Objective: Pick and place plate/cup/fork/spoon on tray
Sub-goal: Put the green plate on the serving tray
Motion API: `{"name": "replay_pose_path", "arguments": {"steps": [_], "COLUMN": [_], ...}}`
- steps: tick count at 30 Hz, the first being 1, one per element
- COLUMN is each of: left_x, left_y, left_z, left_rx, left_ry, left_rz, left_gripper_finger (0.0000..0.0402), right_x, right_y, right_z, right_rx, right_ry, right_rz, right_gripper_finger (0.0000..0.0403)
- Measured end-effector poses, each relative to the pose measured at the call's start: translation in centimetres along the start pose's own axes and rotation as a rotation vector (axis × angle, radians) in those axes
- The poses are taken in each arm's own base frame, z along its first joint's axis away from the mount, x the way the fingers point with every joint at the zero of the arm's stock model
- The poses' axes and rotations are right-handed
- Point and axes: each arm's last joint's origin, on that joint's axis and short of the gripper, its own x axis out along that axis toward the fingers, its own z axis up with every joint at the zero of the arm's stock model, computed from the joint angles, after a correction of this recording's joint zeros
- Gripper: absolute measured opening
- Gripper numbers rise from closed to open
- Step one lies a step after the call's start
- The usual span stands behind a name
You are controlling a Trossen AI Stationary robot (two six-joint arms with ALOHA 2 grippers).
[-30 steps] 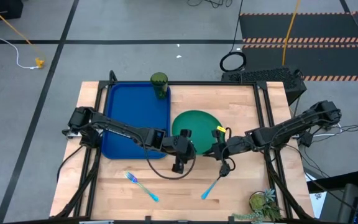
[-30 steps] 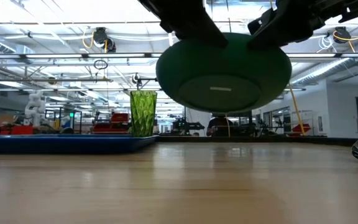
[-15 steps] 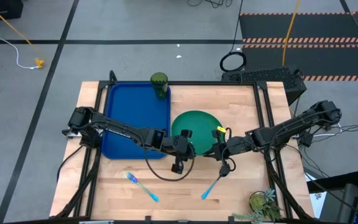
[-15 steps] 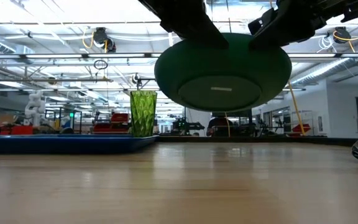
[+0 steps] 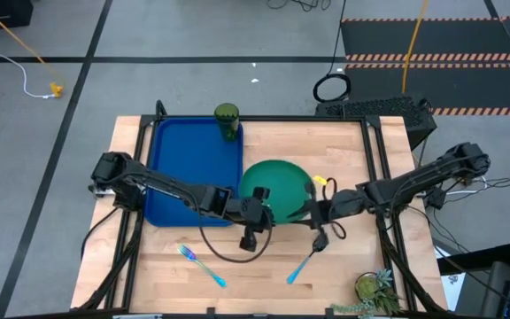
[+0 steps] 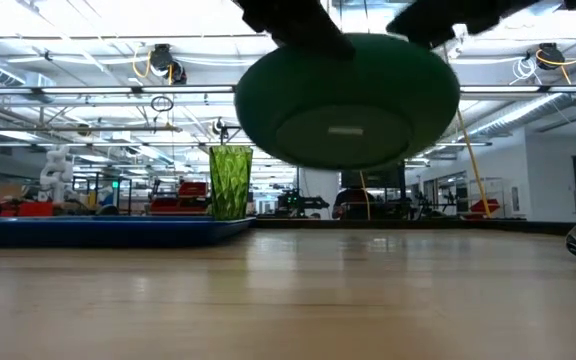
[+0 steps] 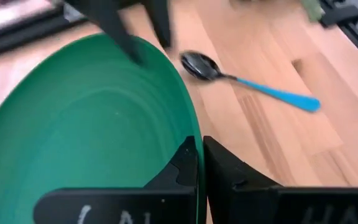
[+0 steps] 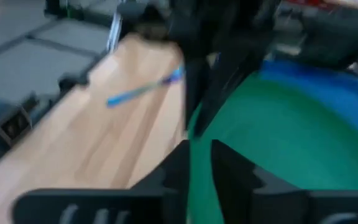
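The teal-green plate [image 5: 279, 184] hangs above the table's middle, just right of the deep-blue tray [image 5: 193, 168], held by my left gripper as my right one lets go; the low view [image 6: 346, 100] shows it well clear of the wood. My left gripper [image 5: 257, 198] is shut on its left rim and my right gripper [image 5: 312, 207] is opening at its right rim. The olive-green cup [image 5: 227, 120] stands upright at the tray's far right corner. The fork [image 5: 200, 263] lies on the wood near the front, left of the middle. The spoon [image 5: 306, 260] lies near the front, right of the middle. My left gripper pinches the plate's left rim [image 7: 191, 127] between its two fingers, one on the plate's inside and one on the outside. It comes in slanting down from the table's left. The plate is lifted clear, roughly level. My right gripper has the plate's right rim [image 8: 199, 134] between its two parted fingers, one on the inside and one on the outside. It comes in about level from the table's right. The plate hangs clear of the table between the two grippers.
A small potted plant [image 5: 377, 288] stands at the table's near right corner. Black frame rails [image 5: 381, 168] run along the table's left and right sides. Bare wood lies under the plate, and most of the tray's floor [image 5: 189, 177] is bare.
My left gripper has carried the plate a little toward the table's left edge and the tray, and slightly up. The plate stays roughly level and clear of the table.
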Motion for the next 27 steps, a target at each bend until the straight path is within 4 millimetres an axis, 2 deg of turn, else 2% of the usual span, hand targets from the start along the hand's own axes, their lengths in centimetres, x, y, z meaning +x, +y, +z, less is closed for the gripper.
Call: {"name": "replay_pose_path", "arguments": {"steps": [5,10,19,24,27], "left_x": [-0.1,-0.5,-1.4,-1.9,-2.4], "left_y": [-0.7,-1.1,-1.1,-2.1,-3.0], "left_z": [-0.3,-1.0,-2.6,-3.6,-4.0], "left_rx": [-0.001,-0.010,-0.167,-0.253,-0.247], "left_ry": [0.044,0.131,0.306,0.406,0.452], "left_rz": [0.028,0.062,0.165,0.203,0.261], "left_gripper_finger": [0.0014,0.0008,0.0015,0.0008,0.0015], "right_x": [-0.7,-1.8,-3.2,-3.1,-3.0], "right_y": [0.2,0.5,0.2,0.1,0.1], "right_z": [0.9,1.8,2.1,1.7,1.7], "right_rx": [-0.011,-0.045,-0.062,-0.071,-0.073], "right_ry": [-0.070,-0.151,-0.152,-0.109,-0.109], "right_rz": [0.008,0.021,-0.035,-0.078,-0.078], "right_gripper_finger": [0.0137,0.0175,0.0177,0.0177,0.0176]}}
